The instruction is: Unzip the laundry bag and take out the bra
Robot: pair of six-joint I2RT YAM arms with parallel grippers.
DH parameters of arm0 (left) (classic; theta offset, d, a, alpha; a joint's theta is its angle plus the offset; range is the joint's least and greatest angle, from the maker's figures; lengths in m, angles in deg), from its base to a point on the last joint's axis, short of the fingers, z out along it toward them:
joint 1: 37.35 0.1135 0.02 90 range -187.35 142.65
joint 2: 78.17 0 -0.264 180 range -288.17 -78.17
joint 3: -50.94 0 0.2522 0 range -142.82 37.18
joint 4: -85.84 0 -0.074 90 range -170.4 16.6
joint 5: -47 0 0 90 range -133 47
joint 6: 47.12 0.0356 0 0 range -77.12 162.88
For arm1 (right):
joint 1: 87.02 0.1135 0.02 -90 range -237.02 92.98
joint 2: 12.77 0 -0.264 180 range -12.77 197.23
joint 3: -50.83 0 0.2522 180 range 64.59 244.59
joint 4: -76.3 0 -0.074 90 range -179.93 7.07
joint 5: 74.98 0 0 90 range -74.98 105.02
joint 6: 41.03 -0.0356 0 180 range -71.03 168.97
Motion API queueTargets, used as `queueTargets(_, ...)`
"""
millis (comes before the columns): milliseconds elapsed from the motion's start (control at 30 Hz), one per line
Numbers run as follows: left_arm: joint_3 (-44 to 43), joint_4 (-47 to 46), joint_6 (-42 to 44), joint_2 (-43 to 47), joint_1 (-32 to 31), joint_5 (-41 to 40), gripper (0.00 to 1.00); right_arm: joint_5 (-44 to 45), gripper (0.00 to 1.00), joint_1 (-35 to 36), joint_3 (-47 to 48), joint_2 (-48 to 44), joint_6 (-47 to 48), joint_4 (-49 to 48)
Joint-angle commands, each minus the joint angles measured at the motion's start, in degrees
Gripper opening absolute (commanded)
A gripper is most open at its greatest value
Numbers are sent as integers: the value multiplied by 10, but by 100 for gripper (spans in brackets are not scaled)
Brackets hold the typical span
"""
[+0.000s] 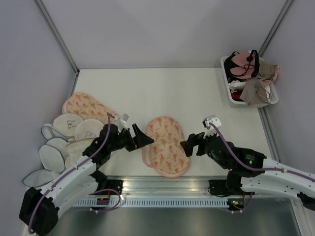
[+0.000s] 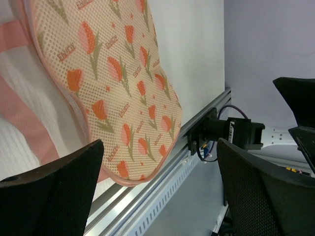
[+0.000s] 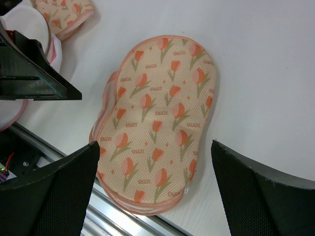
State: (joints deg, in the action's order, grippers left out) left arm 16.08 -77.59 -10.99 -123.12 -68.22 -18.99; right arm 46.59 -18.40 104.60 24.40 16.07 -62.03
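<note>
The laundry bag (image 1: 166,145), peach with orange tulip-like print and pink trim, lies flat at the table's near edge between my two grippers. It looks closed, and a small zip pull (image 3: 186,191) shows at its near end. Its inside is hidden, so no bra shows there. My left gripper (image 1: 142,137) is open and empty just left of the bag (image 2: 113,73). My right gripper (image 1: 192,144) is open and empty just right of it, beside the bag's middle. Neither touches the bag.
A second peach printed pouch (image 1: 86,107) and several white mesh pouches (image 1: 64,140) lie at the left. A white basket (image 1: 227,83) at the back right holds a pink garment with black straps (image 1: 241,61) and a beige one (image 1: 258,86). The metal rail (image 1: 167,184) runs along the near edge.
</note>
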Motion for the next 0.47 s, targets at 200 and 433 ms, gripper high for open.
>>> queueTargets(200,-16,-18,59,36,2,17,100,6,98,-2,14,-37,-26,22)
queueTargets(433,-22,-8,66,42,2,17,100,-4,98,-1,14,-46,-32,18)
